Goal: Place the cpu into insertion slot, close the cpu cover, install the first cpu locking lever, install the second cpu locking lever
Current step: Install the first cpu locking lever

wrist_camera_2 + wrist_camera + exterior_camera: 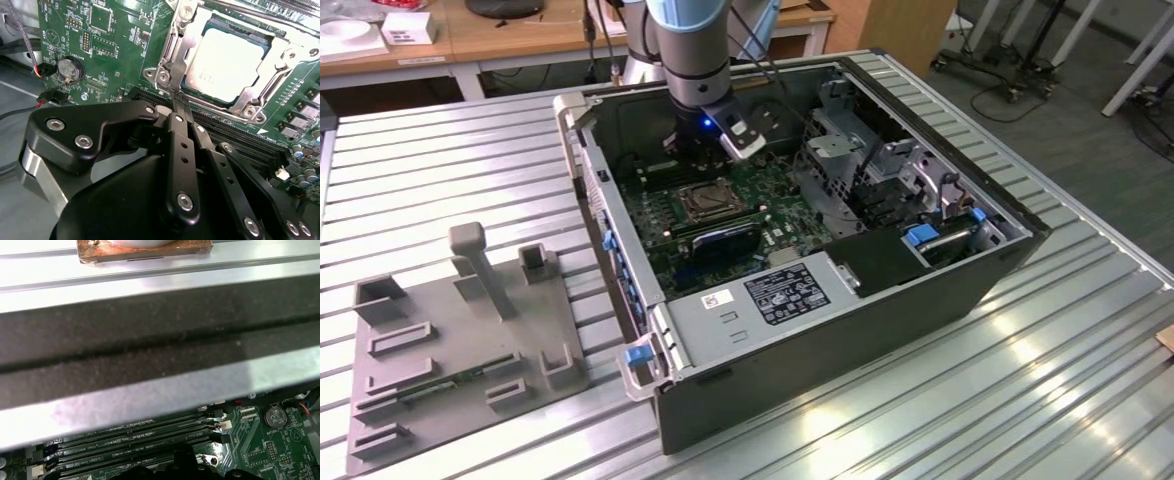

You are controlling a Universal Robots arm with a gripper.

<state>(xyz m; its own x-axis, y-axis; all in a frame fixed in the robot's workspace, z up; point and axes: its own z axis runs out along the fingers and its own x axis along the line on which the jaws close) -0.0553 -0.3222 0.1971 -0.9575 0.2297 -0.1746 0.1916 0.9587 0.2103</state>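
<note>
Status: we have the cpu (231,64) seated in the socket, pale face up; the cpu cover (197,45) lies flat around it, frame closed over the chip edges as far as we can judge from the second wrist view; so steps one and two look done, and we read the lever stage as the one in hand.

Gripper (179,106) sits low just beside the socket's near edge; its fingers (181,150) are drawn together into a narrow stack, tip at a thin metal lever (176,82) running along the cover's side; we judge it closed, pressing on or pinching that lever; we cannot tell which, and cannot tell whether the lever is hooked under its catch yet.

In the exterior view the gripper (707,150) hangs inside the open computer case (854,330), above the motherboard (774,200), close to the socket (703,200); memory slots (140,440) lie between gripper and case wall in the first wrist view.

Next move, our call: needs a downward push with a sideways tuck so the lever clears the retaining tab; tight clearance to the memory slots; slip risk off the thin wire.
</note>
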